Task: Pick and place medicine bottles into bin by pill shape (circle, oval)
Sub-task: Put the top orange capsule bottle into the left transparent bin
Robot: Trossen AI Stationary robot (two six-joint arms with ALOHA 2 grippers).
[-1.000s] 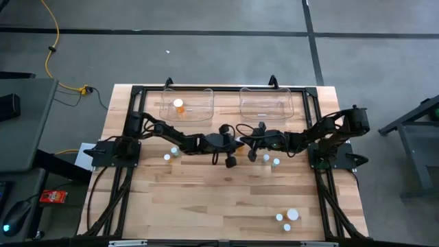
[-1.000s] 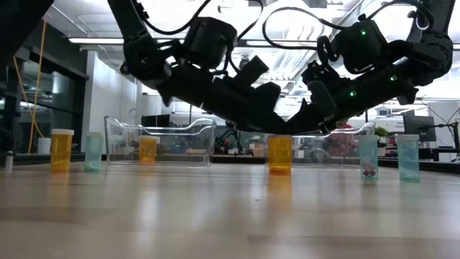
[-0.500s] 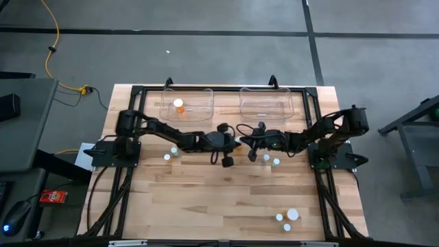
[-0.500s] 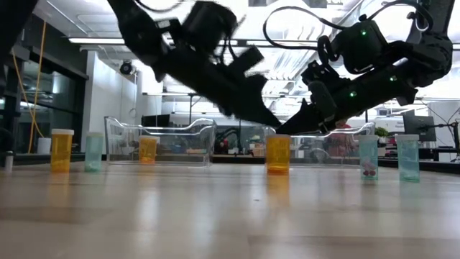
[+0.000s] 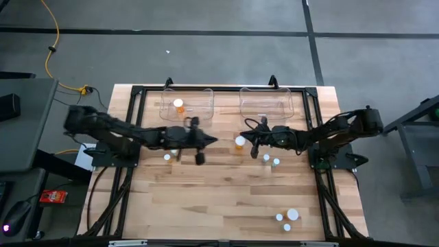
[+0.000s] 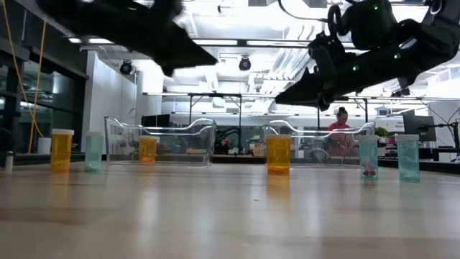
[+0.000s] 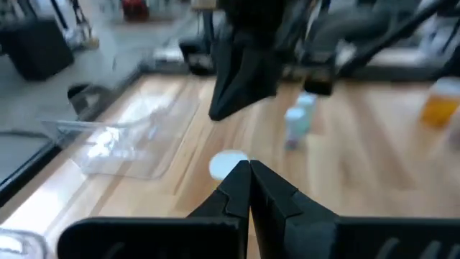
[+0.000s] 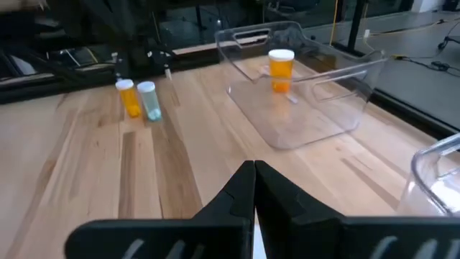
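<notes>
Both grippers hang closed and empty: the left gripper (image 5: 204,140) near the left bin (image 5: 199,110), the right gripper (image 5: 250,143) just beside an orange bottle (image 5: 239,142) standing mid-table. To take it, the right fingers should open first, straddle the cap squarely, then close low.

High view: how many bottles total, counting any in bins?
9 bottles. One in the left bin; one orange mid-table; two right of it; orange and teal by the left arm; three near-right. Arms may hide more.
</notes>
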